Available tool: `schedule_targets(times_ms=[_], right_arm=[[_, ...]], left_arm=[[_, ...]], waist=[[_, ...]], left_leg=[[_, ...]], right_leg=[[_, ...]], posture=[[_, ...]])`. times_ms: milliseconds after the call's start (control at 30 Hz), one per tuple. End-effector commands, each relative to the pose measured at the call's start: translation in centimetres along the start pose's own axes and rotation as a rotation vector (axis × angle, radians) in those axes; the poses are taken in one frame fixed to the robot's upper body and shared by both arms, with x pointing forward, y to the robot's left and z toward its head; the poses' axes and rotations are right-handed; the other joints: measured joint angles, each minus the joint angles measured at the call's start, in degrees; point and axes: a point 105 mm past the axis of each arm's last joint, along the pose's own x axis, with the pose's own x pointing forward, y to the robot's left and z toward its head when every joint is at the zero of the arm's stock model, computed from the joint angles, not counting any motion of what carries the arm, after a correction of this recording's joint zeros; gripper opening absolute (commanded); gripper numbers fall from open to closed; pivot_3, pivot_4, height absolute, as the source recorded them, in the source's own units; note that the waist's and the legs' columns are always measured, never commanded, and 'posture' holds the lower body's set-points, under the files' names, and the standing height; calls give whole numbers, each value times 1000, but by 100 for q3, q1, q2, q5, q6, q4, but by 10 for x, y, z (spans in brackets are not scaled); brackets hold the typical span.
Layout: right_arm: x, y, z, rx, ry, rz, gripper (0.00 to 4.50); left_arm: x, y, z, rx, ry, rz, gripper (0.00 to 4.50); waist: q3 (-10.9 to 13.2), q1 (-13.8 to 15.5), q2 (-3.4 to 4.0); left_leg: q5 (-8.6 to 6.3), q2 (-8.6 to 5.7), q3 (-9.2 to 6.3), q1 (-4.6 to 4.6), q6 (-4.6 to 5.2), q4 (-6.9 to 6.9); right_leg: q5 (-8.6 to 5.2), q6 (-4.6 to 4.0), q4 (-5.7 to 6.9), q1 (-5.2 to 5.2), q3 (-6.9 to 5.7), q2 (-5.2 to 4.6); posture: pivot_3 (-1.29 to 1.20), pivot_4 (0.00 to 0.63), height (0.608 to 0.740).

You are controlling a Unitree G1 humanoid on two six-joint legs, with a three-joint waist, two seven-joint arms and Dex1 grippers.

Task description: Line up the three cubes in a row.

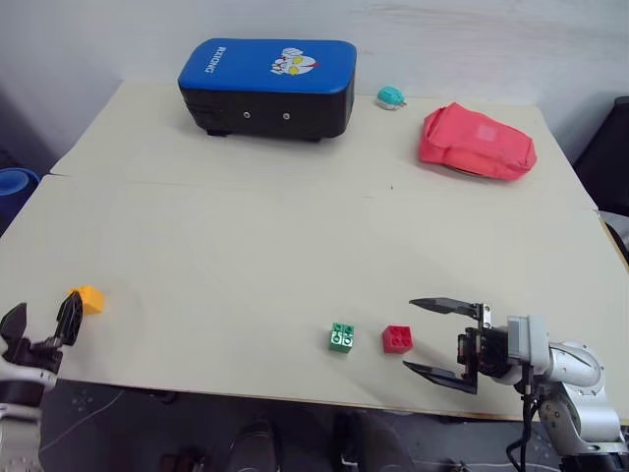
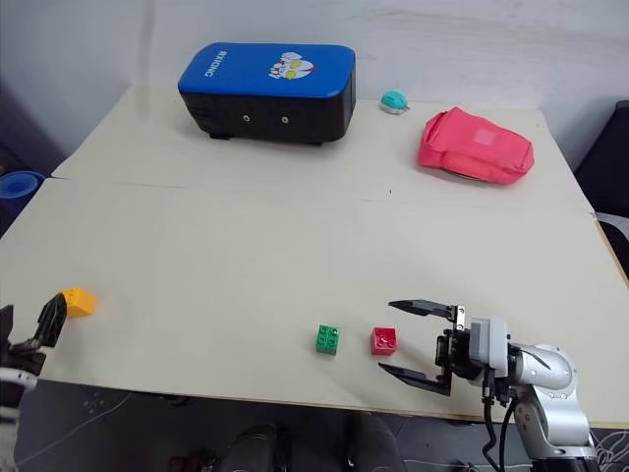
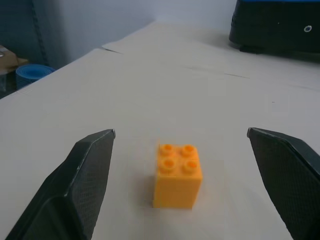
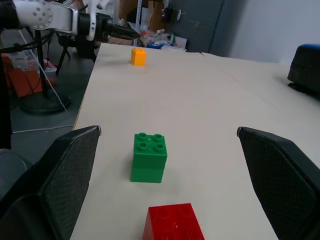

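Left gripper [image 1: 41, 326] open, aimed at orange cube [image 1: 88, 298] near table's [image 1: 246, 226] left edge, probably to fetch it | right gripper [image 1: 444, 344] open beside red cube [image 1: 397, 338] | green cube [image 1: 341, 337] adjacent, near front edge, row started.

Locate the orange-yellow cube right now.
The orange-yellow cube sits near the table's front left edge, just ahead of the left gripper.
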Motion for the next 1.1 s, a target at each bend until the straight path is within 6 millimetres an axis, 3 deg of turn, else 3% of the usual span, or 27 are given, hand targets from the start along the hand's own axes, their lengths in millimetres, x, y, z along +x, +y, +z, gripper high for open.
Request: schedule_targets(times_ms=[33, 133, 433, 567, 600, 633, 700, 733, 867, 967, 1100], right_arm=[[1, 0, 3, -37, -11, -6, 4500], [-1, -2, 3, -49, -7, -25, 4500], [-8, 2, 2, -52, 14, -55, 4500], [-13, 4, 1, -52, 30, -65, 4500], [-15, 5, 1, -53, 36, -67, 4500], [-18, 5, 1, -52, 45, -76, 4500], [-27, 8, 0, -47, 78, -90, 4500], [-31, 9, 0, -44, 89, -96, 4500], [-36, 12, 1, -39, 114, -98, 4500], [-41, 15, 4, -38, 130, -105, 4500], [-45, 22, 9, -34, 148, -118, 4500]], left_arm=[[12, 7, -13, 1, 72, 38, 4475], [24, 3, -26, 20, 127, 35, 4475], [22, -2, -31, 13, 124, 21, 1637], [21, -10, -23, 43, 107, -76, 1520], [22, -25, -14, 42, 76, -189, 1520], [18, -65, 3, 17, 36, -464, 1520], [1, -139, 3, 255, 108, -1032, 1520], [-7, -156, -3, 340, 152, -1207, 1520], [-10, -196, -10, 417, 129, -1557, 1520], [-21, -216, -26, 521, 164, -1861, 1520], [-16, -230, -42, 558, 166, -2018, 1520]], waist=[[0, -43, -1], [0, -61, -2], [-1, -54, -1], [0, -52, -1], [0, -52, -1], [0, -53, -4], [-1, 22, -12], [0, 95, -6], [-51, 79, 101], [-49, 24, 98], [-42, -5, 87]], left_leg=[[0, 0, 0, 0, 0, 1], [1, 0, 0, 1, -2, 3], [4, 0, -1, 2, -11, 1], [4, 0, -1, 3, -12, 0], [4, 0, -1, 3, -12, 0], [4, 0, -1, 3, -12, 0], [8, 1, -5, -2, -22, 0], [17, 0, -13, -6, -39, 4], [3, -11, 19, -1, -42, -5], [19, 6, 29, -2, -44, -11], [26, 16, 29, -3, -55, 1]], right_leg=[[0, 1, 1, 0, -1, 0], [1, 2, 6, 0, -1, 0], [1, 2, 10, -3, -1, -2], [1, 1, 10, -3, -1, -3], [1, 1, 10, -3, -1, -3], [1, 1, 10, -4, -1, -3], [-1, -2, 10, -7, -5, -4], [-2, -5, 8, -7, -16, -8], [2, -9, -8, 4, -4, -28], [0, -6, -6, -7, 1, 8], [-3, -3, 3, -13, 5, 36]], posture=[[0, 150, 740], [0, 150, 740], [0, 150, 740], [0, 150, 740], [0, 150, 740], [0, 150, 740], [0, 150, 740], [0, 150, 740], [0, 150, 740], [0, 150, 740], [0, 150, 740]])
